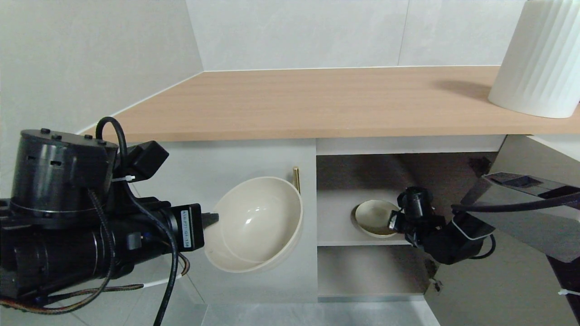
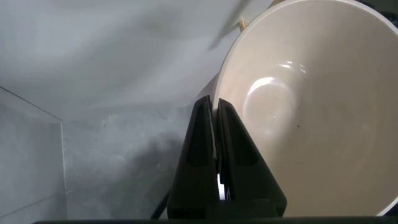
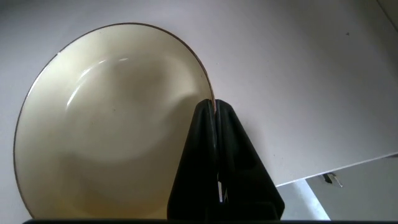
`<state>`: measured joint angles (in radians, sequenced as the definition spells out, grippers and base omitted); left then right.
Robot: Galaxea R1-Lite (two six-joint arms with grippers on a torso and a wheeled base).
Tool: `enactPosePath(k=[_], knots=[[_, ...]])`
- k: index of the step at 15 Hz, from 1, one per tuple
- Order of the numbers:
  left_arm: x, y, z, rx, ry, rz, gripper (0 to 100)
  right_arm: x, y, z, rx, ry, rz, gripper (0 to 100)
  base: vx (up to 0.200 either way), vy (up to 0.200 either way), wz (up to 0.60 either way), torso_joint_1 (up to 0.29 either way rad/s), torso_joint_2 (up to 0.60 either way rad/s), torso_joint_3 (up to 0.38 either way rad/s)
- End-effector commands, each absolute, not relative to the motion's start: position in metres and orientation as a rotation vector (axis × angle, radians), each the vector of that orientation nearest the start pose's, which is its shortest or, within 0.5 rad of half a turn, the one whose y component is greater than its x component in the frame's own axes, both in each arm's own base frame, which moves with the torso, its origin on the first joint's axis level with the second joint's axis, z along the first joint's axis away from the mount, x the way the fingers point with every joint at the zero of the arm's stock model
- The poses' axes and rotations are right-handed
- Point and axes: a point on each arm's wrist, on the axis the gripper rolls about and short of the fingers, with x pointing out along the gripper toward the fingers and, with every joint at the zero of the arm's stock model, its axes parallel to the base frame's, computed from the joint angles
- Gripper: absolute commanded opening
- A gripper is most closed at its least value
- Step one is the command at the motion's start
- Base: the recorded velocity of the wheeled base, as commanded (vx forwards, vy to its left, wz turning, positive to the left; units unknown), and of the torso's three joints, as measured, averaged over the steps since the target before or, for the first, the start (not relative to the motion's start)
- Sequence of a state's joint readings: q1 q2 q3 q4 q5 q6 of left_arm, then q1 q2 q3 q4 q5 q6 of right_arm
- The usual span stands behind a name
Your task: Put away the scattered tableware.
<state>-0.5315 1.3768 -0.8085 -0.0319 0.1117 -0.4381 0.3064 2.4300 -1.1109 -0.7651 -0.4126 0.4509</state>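
My left gripper (image 1: 213, 220) is shut on the rim of a large cream bowl (image 1: 256, 224), held tilted in the air in front of the closed left cabinet door (image 1: 226, 158). In the left wrist view the fingers (image 2: 214, 134) pinch the bowl's (image 2: 311, 93) edge. My right gripper (image 1: 393, 222) is inside the open cabinet, shut on the rim of a smaller cream dish (image 1: 374, 217) that rests on the white middle shelf (image 1: 335, 226). The right wrist view has its fingers (image 3: 214, 130) clamped over the dish's (image 3: 106, 118) brown-edged rim.
A wooden countertop (image 1: 317, 99) runs above the cabinet, with a white ribbed container (image 1: 541, 59) at its right end. The cabinet's right door (image 1: 530, 199) is swung open. A lower shelf (image 1: 367, 271) lies beneath. A brass handle (image 1: 296, 179) sits on the left door.
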Motion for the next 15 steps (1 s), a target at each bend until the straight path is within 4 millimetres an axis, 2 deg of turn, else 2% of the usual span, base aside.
enactPosePath(k=[1,8,9,12,14,15], knots=[[0.189,-0.109,0.212,-0.252,0.591,-0.289,0,0.414,0.122,-0.006,0.248,0.476,-0.215,0,0.0,0.0,0.0,0.0,0.0,0.0],[0.189,-0.108,0.211,-0.252,0.592,-0.287,0,0.417,0.123,-0.006,0.249,0.468,-0.216,0,0.0,0.0,0.0,0.0,0.0,0.0],[0.189,-0.109,0.212,-0.252,0.591,-0.289,0,0.417,0.123,-0.006,0.25,0.468,-0.215,100,0.0,0.0,0.0,0.0,0.0,0.0],[0.189,-0.109,0.212,-0.252,0.591,-0.289,0,0.416,0.123,-0.002,0.254,0.462,-0.216,100,0.0,0.0,0.0,0.0,0.0,0.0],[0.188,-0.108,0.212,-0.251,0.586,-0.289,0,0.404,0.122,0.017,0.259,0.448,-0.205,100,0.0,0.0,0.0,0.0,0.0,0.0],[0.188,-0.108,0.212,-0.251,0.586,-0.289,0,0.404,0.122,0.017,0.259,0.448,-0.205,100,0.0,0.0,0.0,0.0,0.0,0.0]])
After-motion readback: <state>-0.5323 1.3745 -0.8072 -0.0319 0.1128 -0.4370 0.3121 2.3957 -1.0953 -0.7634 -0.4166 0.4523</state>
